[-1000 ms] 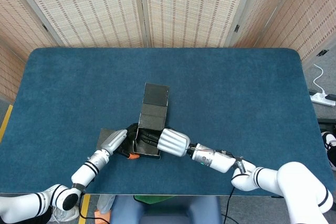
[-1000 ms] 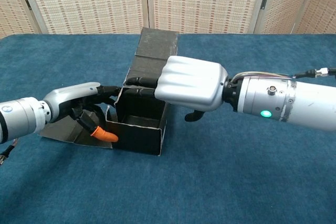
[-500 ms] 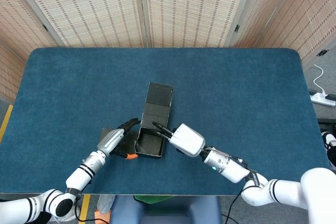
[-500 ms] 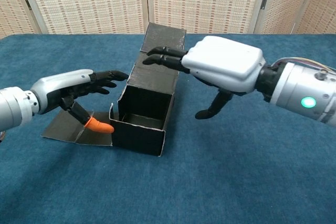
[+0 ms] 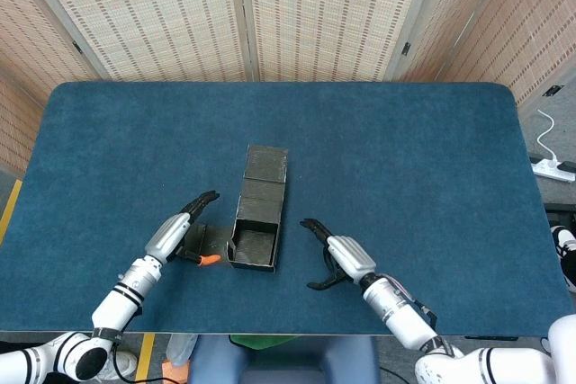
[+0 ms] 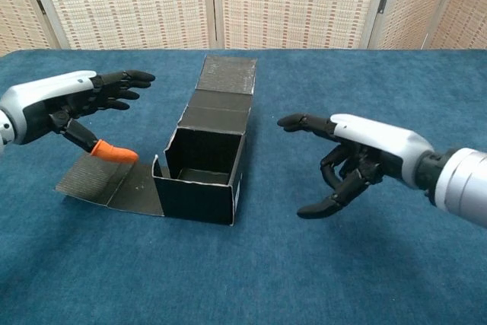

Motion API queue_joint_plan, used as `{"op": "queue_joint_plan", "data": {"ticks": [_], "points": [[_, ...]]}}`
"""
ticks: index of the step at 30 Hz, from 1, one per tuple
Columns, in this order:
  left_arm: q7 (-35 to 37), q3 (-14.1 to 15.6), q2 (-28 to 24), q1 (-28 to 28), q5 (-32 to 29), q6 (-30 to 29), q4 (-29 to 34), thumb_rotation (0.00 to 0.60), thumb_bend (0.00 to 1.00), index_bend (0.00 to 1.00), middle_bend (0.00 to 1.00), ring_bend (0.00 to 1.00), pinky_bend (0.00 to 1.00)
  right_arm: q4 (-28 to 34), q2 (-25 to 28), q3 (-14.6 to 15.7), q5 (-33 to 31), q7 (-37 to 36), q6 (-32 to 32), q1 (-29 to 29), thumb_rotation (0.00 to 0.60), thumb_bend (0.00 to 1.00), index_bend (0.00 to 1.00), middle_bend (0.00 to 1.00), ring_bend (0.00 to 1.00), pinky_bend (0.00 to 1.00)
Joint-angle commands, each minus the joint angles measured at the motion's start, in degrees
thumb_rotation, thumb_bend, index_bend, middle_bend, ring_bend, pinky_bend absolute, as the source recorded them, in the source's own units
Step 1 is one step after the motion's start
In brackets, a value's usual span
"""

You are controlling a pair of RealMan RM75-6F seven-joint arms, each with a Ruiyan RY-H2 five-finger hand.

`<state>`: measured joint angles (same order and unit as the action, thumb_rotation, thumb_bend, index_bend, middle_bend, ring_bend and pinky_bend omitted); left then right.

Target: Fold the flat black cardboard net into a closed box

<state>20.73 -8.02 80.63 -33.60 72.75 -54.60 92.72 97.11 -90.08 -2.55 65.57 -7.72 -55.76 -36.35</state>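
Box (image 6: 204, 165), half-formed, sits near the desk's (image 5: 405, 150) front edge: walls up, top open. Left hand (image 6: 65, 104) hovers spread and empty over the side flap (image 6: 106, 184), flat on the desk; lid (image 6: 227, 74) lies back unfolded; right hand (image 6: 358, 161) moves, loosely spread, holding nothing.

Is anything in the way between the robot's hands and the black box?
Nothing visible. Only bare blue table lies between the right hand and the box. The left hand hovers over the box's flat flap, touching nothing.
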Motion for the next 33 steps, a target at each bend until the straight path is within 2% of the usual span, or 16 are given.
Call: {"op": "queue_joint_plan", "data": {"ticks": [1, 6, 12, 19, 29, 33], "points": [[1.7, 0.2, -0.9, 0.6, 1.2, -0.1, 0.4, 0.6, 0.18, 0.0, 0.0, 0.0, 0.06, -1.3, -5.4, -3.2, -5.2, 0.2, 1.9, 0.1, 0.6, 0.0, 0.0, 0.0, 0.7, 1.0], [5.4, 0.2, -1.9, 1.2, 2.9, -0.7, 0.6, 0.6, 0.18, 0.0, 0.0, 0.0, 0.06, -4.3, -11.2, -6.6, -11.0, 3.3, 2.3, -1.5, 0.6, 0.0, 0.0, 0.0, 0.7, 1.0], [8.8, 0.2, -2.8, 1.9, 4.8, -1.8, 0.1, 0.6, 0.17, 0.0, 0.0, 0.0, 0.06, -8.7, -16.0, -8.9, -14.5, 7.1, 1.1, -2.5, 0.6, 0.0, 0.0, 0.0, 0.69, 1.0], [10.9, 0.5, -2.9, 2.1, 5.7, -1.7, -0.8, 0.6, 0.17, 0.0, 0.0, 0.0, 0.06, -14.4, -20.6, -11.3, -15.2, 7.9, 3.0, -4.4, 0.6, 0.0, 0.0, 0.0, 0.69, 1.0], [12.4, 1.3, -3.7, 2.7, 7.1, -2.4, -0.8, 0.6, 0.18, 0.0, 0.0, 0.0, 0.06, -19.5, -26.0, -12.8, -13.8, 6.0, 2.9, -4.2, 0.6, 0.0, 0.0, 0.0, 0.69, 1.0], [12.9, 1.7, -4.0, 3.3, 7.5, -3.2, -0.5, 0.6, 0.17, 0.0, 0.0, 0.0, 0.06, -22.8, -29.0, -14.0, -12.4, 5.1, 2.1, -4.5, 0.6, 0.0, 0.0, 0.05, 0.7, 1.0]]}}
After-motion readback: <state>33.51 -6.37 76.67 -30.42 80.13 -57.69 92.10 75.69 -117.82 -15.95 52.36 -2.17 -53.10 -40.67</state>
